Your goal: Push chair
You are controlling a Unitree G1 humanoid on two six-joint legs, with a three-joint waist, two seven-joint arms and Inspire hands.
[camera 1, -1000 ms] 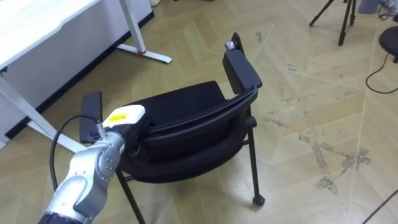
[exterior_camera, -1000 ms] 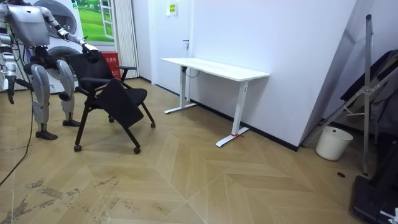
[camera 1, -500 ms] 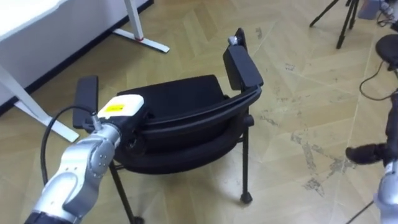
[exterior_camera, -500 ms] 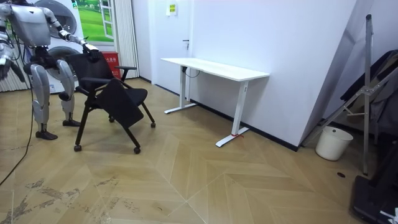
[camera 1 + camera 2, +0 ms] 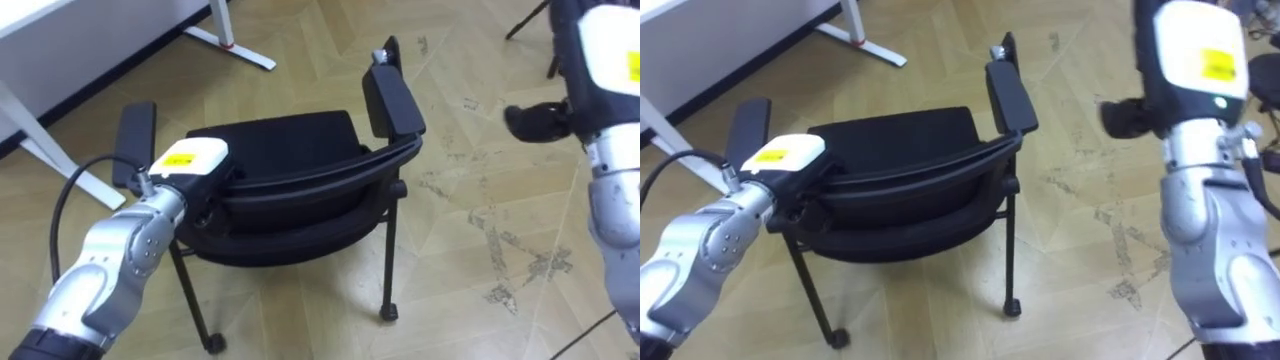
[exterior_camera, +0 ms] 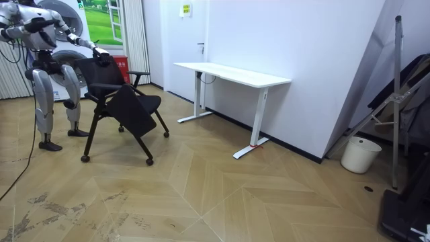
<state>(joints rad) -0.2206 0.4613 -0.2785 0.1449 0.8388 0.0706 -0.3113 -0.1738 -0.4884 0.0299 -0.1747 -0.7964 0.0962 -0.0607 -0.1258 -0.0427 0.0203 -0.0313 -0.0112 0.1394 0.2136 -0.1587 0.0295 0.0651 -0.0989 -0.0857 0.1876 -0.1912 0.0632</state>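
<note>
Left robot hand [image 5: 192, 166] fingers behind chair [image 5: 290, 150]

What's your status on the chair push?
Left hand on the chair backrest. Right hand raised to the right, off the chair. White desk close ahead-left.

Black chair [image 5: 290, 150], left hand [image 5: 188, 168] at backrest
</note>
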